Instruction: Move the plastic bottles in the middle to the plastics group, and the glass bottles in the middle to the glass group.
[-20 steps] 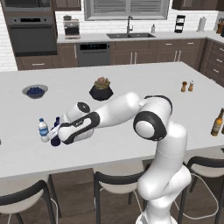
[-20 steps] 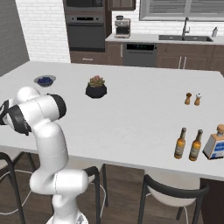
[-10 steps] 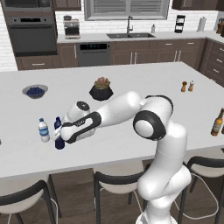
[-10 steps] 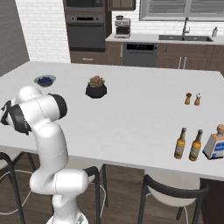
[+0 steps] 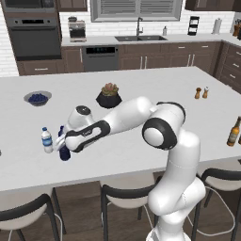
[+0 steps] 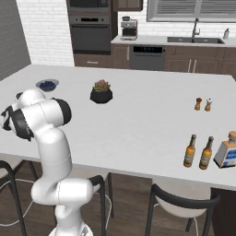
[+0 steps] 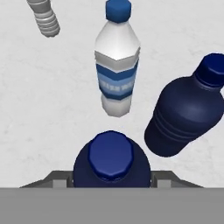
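My gripper (image 5: 63, 149) (image 7: 111, 179) is shut on a squat navy plastic bottle (image 5: 64, 154) (image 7: 111, 157), one finger on each side of its shoulders, at the counter's front left. A second navy plastic bottle (image 7: 186, 116) stands free just beside it. The clear water bottle with a blue label band (image 5: 46, 140) (image 7: 117, 70) stands a little beyond them, apart from both. Far to the right, two amber glass bottles (image 6: 190, 151) (image 6: 206, 153) stand upright beside a squat bottle with a blue label (image 6: 226, 154) near the front edge.
A grey ribbed bottle (image 7: 43, 19) lies past the water bottle. On the white island (image 5: 155, 89) are a bowl of blueberries (image 5: 37, 98), a potted plant (image 5: 109, 95) and two small shakers (image 5: 201, 92). Stools (image 5: 124, 197) stand along the front.
My gripper has shifted slightly down and toward the front edge with the navy bottle still in it. The other bottles have not moved.
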